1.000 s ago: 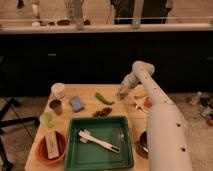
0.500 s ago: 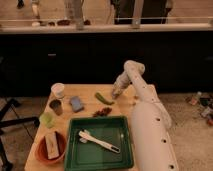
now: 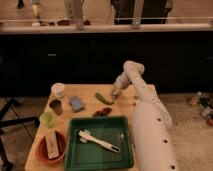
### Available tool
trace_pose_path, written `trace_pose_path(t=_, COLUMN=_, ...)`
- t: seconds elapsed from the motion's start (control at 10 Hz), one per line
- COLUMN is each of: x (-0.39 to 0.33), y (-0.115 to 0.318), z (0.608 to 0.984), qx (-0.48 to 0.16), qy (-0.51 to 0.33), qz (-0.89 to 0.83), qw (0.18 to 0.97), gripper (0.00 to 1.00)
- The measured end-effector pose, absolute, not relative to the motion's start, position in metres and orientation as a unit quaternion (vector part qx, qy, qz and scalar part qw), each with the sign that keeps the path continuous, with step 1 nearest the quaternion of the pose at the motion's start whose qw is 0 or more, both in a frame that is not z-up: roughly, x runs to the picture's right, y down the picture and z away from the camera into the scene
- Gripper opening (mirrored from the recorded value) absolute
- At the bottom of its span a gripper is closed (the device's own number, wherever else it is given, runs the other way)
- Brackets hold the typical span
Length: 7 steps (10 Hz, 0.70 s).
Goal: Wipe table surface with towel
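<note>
— Where's the gripper (image 3: 116, 94)?
— Low over the far part of the table surface (image 3: 89, 90), fingers clenched, with nothing visibly in them as far as the dim view lets me judge.
— And what's nearby?
— A green vegetable (image 3: 104, 98) just beside it. The towel (image 3: 76, 103) lies further left, near a white cup (image 3: 58, 89). A green tray (image 3: 101, 142) sits nearer the front.

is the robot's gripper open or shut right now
Shut. The gripper is low over the far side of the table surface, by the green pepper; its fingers are together.
</note>
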<state>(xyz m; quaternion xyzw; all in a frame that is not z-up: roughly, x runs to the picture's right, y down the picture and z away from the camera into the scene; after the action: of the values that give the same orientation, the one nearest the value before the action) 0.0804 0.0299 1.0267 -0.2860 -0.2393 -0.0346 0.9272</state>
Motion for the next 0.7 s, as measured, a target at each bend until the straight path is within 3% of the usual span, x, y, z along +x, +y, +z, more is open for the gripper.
trace_pose_path(t=0.7, x=0.128, y=0.058, z=0.957, qx=-0.269, qy=-0.23, qz=-0.012, qw=0.935, gripper=0.0)
